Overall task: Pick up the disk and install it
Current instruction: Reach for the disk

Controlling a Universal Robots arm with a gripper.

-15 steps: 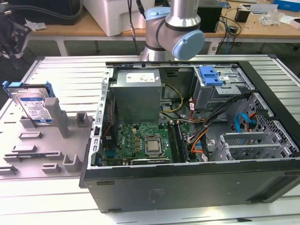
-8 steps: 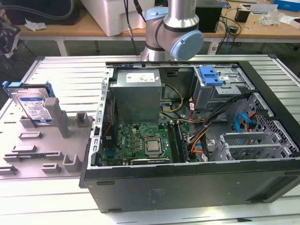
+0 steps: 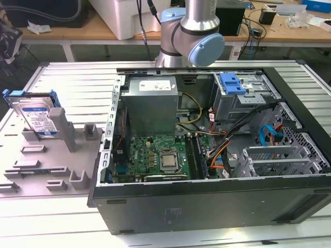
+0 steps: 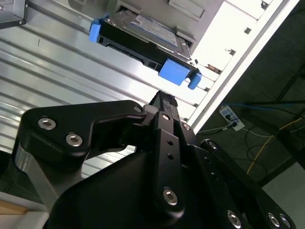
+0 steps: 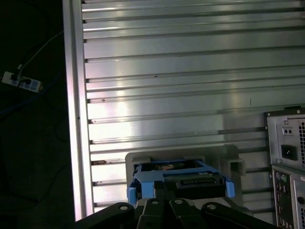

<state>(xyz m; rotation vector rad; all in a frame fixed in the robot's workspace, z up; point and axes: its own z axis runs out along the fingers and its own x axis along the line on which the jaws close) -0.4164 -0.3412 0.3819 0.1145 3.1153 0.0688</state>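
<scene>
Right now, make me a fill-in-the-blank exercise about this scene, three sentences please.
The disk stands in a grey holder on the exterior view's ___ of the computer case.
The rail framing the disk is ___.
The circuit board inside the case is ___.
Missing words: left; blue; green.

**A:** Position?

**B:** The disk is at the exterior view's left, toward the far side. It stands on edge in a grey slotted holder, tilted a little rather than fully upright.

**A:** Look of it?

**B:** A flat silver rectangle, with the white-and-blue label face showing in the exterior view. A bright blue carrier rail frames its edges.

**A:** Wrist views?

**B:** In the second wrist view the disk shows blue tabs at both ends. In the first wrist view the disk is seen edge-on, seated in the holder.
</scene>
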